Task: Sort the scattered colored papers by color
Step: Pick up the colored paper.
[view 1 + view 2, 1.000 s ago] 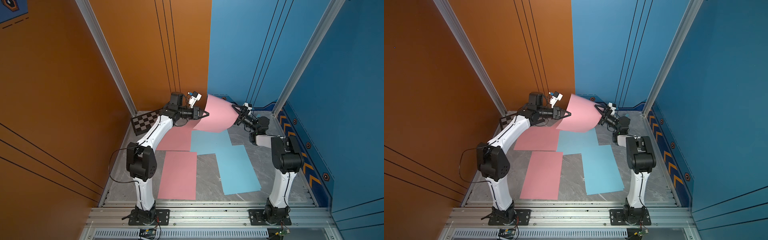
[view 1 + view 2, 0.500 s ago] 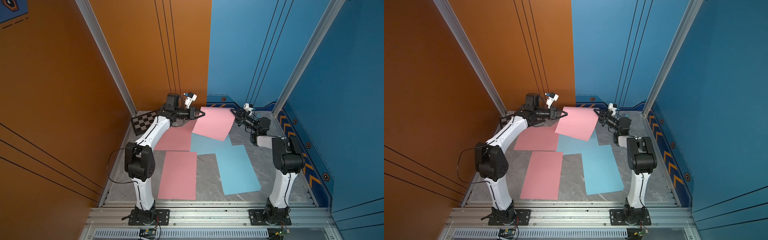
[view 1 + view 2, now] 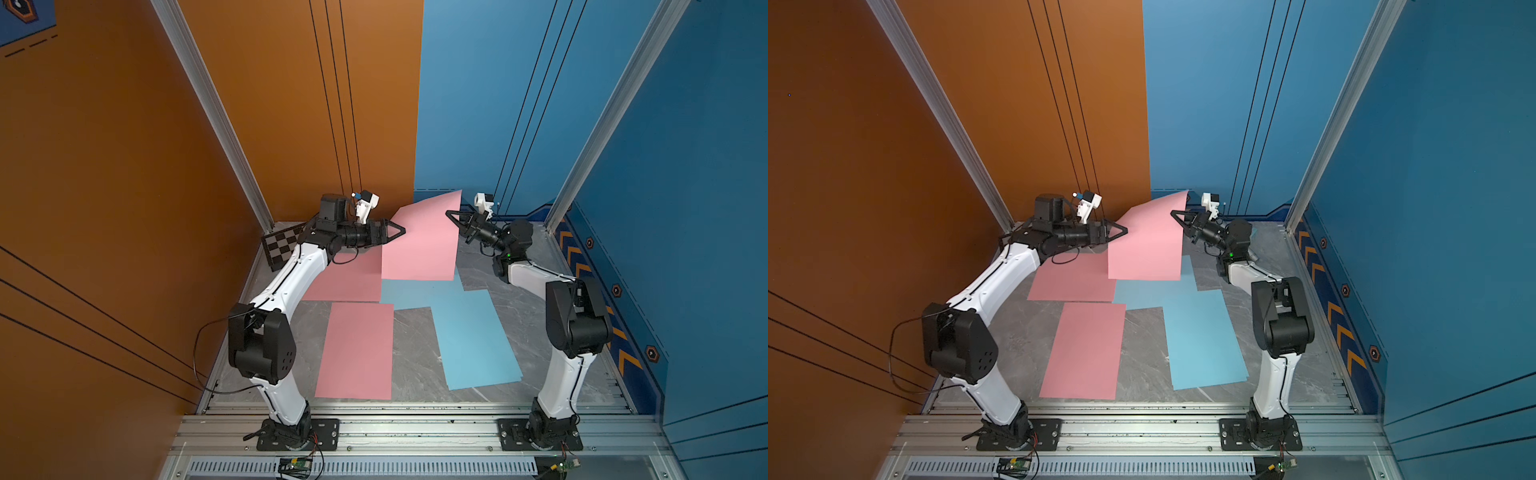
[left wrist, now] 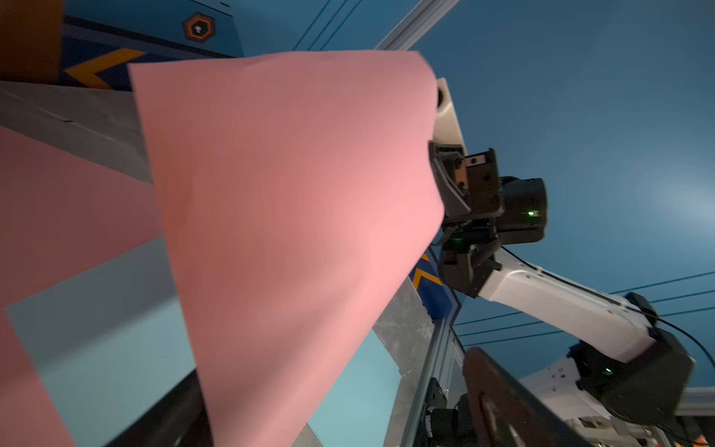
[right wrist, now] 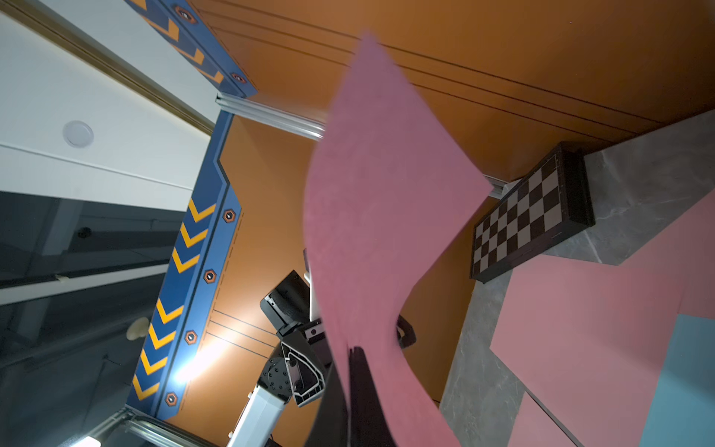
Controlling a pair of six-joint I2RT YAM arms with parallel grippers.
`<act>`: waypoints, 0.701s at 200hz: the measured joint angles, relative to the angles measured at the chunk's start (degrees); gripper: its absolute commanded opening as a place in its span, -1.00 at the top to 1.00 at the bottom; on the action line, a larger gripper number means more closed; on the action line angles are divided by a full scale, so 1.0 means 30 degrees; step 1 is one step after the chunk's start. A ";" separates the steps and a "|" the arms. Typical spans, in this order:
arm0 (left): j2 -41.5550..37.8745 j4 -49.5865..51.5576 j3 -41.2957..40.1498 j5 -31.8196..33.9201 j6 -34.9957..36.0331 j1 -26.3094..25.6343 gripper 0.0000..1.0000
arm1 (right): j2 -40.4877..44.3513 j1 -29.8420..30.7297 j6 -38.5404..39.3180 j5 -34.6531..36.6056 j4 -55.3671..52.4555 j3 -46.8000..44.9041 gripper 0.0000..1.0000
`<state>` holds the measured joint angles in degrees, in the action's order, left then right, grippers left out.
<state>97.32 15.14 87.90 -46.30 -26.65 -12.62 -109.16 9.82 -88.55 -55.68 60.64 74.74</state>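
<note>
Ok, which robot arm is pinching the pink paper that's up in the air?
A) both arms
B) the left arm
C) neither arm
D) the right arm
D: the right fingers are shut on an edge of the raised pink paper, while the left fingers stand wide apart and are not pinching it.

One sheet [image 3: 422, 245] stands between the left end effector [image 3: 399, 230] and right end effector [image 3: 449, 215], above the other sheets [image 3: 357, 349] lying flat.
</note>
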 measured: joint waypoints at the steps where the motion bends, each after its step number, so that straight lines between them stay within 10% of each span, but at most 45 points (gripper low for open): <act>1: -0.0066 0.0007 -0.0058 0.0066 0.0000 0.0007 -0.96 | 0.0058 0.0029 0.0153 -0.0022 -0.0146 0.0044 1.00; 75: -0.7242 0.2127 -0.6550 0.8684 -0.0590 0.0925 -0.96 | 0.4124 0.4167 1.5438 0.3322 -1.9190 0.4393 1.00; 140: -1.1825 0.2856 -0.9100 1.2123 -0.1086 0.2106 -0.96 | 0.6324 1.0018 2.0837 0.8743 -2.6061 0.3767 1.00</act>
<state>61.84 23.70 60.60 -9.93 -29.91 -6.31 -90.19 39.88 -26.04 -29.45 -17.54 86.04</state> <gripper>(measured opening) 0.980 0.046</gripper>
